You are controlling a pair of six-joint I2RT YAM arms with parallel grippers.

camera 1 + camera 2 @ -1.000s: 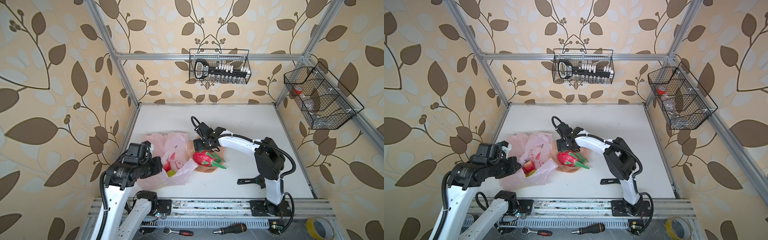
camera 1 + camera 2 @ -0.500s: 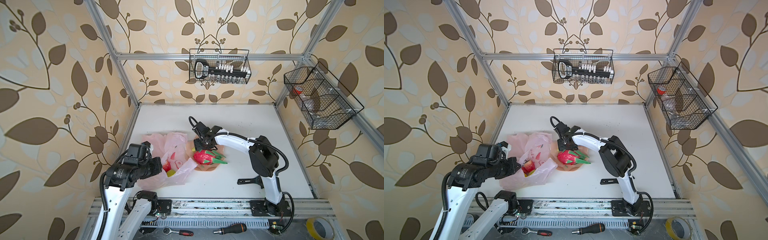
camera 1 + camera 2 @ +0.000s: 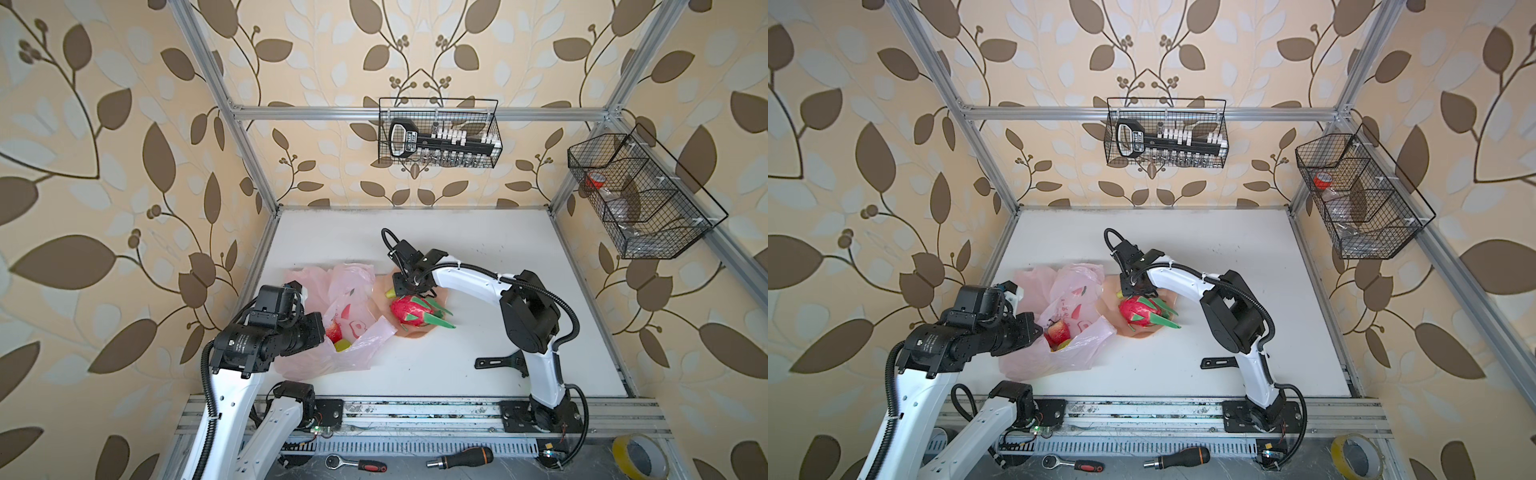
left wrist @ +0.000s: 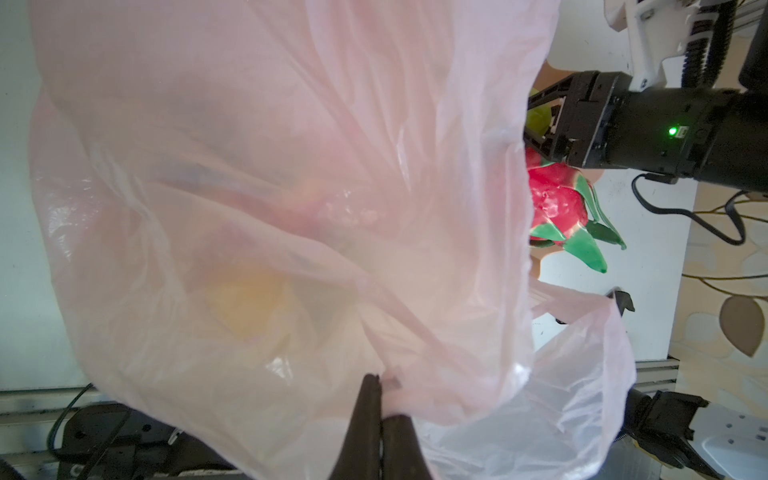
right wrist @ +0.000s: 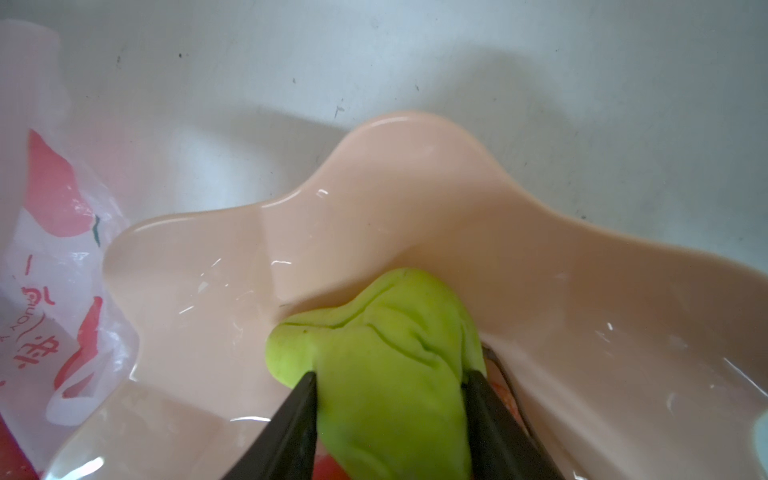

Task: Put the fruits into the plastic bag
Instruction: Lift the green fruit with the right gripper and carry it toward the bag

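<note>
The green pear (image 5: pixel 386 353) sits inside the bowl (image 5: pixel 415 174). Its long axis runs along the fingers (image 5: pixel 297 415) of the right gripper (image 5: pixel 390 376), and its rounded end pokes past their tips toward the bowl's scalloped wall. The 2 fingers squeeze its flanks from either side, and the soft skin is creased between them.

The dragon fruit (image 3: pixel 409 311) also lies in the bowl, just beside that gripper. Its red body is toward the plastic bag (image 3: pixel 353 286), and its green scales point the opposite way, out over the bowl's rim.

The bag lies just beside the bowl, its film lapping the rim and its mouth gaping on the bowl side. Inside it are 1 strawberry (image 3: pixel 1059 330) and 1 yellow fruit (image 3: pixel 1065 343).

On the bag's side away from the bowl, the left gripper (image 4: pixel 380 395) has its fingers pressed together, pinching the bag's edge.

The white table (image 3: pixel 478 257) shows around the bowl on the sides away from the bag.
</note>
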